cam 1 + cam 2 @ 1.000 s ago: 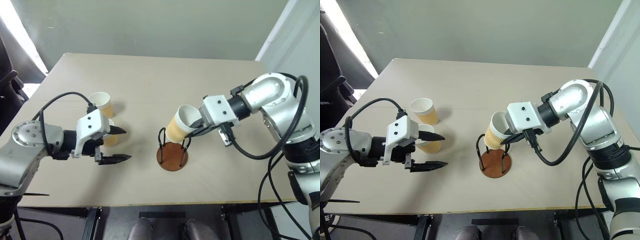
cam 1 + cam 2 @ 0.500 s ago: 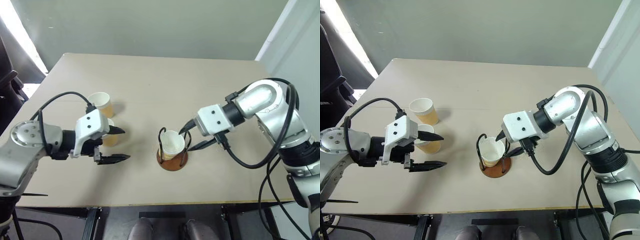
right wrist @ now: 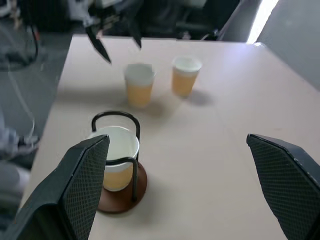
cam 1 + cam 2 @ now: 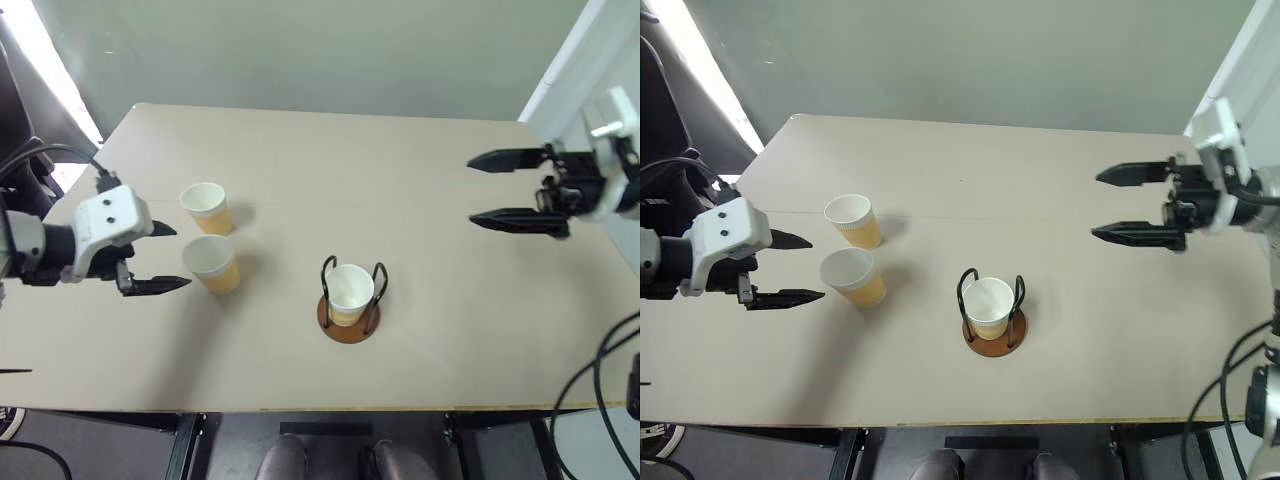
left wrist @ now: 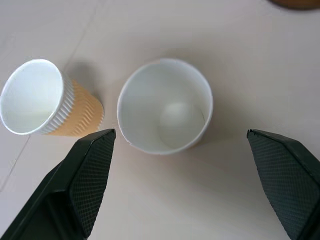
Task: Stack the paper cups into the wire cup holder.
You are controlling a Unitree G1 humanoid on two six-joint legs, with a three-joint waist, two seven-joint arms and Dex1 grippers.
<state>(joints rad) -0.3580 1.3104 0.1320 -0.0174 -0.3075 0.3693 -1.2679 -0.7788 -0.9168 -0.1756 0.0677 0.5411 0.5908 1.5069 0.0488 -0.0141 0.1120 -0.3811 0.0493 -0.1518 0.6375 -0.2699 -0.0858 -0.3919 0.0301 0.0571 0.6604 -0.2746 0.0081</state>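
On the table (image 4: 420,170) in front of me stands the wire cup holder (image 4: 348,322), a round reddish-brown wooden disc with 2 black wire loops rising from it. 1 paper cup (image 4: 350,292) sits upright between those loops, tan-orange on the outside, white inside, with a white rolled rim that comes about level with the loop tops.

The other 2 paper cups stand upright on the bare table to my left, well apart from the holder. The nearer cup (image 4: 213,264) and the farther cup (image 4: 205,208) are close together but do not touch; both show the same tan-orange ribbed wall and white inside.

My left gripper (image 4: 160,256) hovers just beside the nearer cup, fingers spread wide with nothing between them, its tips pointing toward that cup. My right gripper (image 4: 490,190) hangs over the right part of the table, well away from the holder, its fingers also spread wide and empty.
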